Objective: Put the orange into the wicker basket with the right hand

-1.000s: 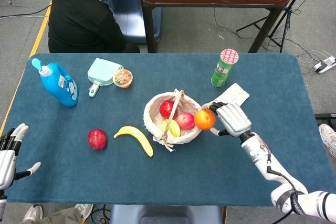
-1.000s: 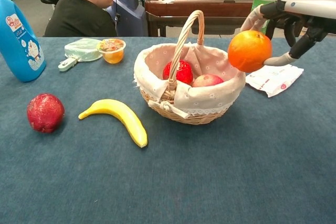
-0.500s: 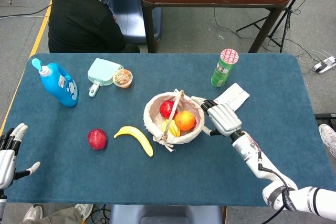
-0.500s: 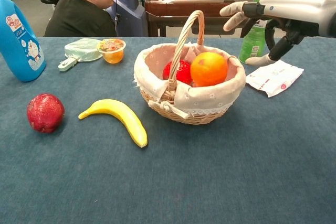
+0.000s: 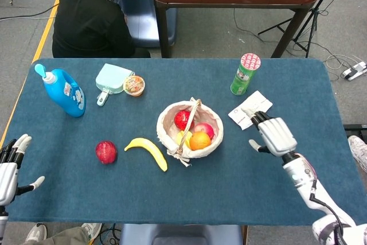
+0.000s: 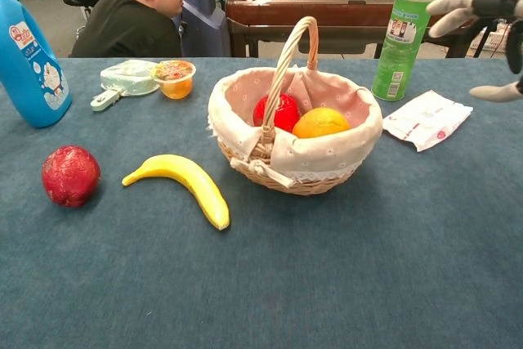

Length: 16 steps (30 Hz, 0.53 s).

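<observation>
The orange (image 5: 200, 140) (image 6: 320, 123) lies inside the wicker basket (image 5: 166, 121) (image 6: 286, 163), at its right side beside a red fruit and other fruit. My right hand (image 5: 275, 136) (image 6: 482, 6) hovers to the right of the basket, well apart from it, fingers spread and holding nothing. At the table's near-left corner my left hand (image 5: 11, 167) hovers with fingers spread, also holding nothing; only the head view shows it.
A banana (image 5: 148, 151) and a red fruit (image 5: 106, 152) lie left of the basket. A green can (image 5: 245, 73) and a white packet (image 5: 249, 109) sit behind my right hand. A blue bottle (image 5: 62, 92), a fruit cup (image 5: 134, 85) and a seated person (image 5: 92, 18) are at the back left.
My right hand carried the orange left over the basket, let it go there, then drew back to the right. The orange has settled lower among the fruit. My left hand stayed put.
</observation>
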Tool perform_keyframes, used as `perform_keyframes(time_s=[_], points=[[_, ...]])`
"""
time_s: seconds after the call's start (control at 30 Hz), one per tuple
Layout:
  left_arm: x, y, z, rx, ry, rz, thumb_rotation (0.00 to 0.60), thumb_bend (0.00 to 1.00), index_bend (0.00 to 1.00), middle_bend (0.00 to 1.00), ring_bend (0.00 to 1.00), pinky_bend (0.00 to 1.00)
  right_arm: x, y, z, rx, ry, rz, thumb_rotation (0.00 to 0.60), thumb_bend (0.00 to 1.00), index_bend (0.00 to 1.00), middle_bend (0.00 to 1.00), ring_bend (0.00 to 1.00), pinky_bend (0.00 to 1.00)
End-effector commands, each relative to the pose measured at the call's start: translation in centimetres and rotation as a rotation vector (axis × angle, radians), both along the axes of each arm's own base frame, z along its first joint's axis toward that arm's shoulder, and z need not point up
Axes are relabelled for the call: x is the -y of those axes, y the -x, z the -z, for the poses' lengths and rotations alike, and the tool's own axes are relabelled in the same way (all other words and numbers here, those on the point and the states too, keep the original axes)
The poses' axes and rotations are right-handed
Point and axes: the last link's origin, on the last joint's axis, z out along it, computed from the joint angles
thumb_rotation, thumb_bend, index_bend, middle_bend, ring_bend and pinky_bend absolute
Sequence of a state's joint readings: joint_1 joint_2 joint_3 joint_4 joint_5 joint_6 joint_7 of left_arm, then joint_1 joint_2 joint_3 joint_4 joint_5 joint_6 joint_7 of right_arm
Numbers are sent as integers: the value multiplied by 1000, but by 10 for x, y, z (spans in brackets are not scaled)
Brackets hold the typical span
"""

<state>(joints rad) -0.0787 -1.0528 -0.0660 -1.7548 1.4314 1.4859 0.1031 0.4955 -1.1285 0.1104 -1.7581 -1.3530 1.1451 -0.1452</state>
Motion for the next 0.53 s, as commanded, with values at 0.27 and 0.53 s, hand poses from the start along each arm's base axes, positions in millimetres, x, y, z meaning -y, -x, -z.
perform_keyframes(time_s=[0.27,0.53], points=[[-2,0,0,1,2,1,600,171,0,0,0,83,-49,59,-38,-27,128,87,600,266,21,174,204,550],[-3,-2,2,0,13,8,600,171,0,0,0,82,-89,91,-56,-8,210,148,600,266,35,186,204,550]])
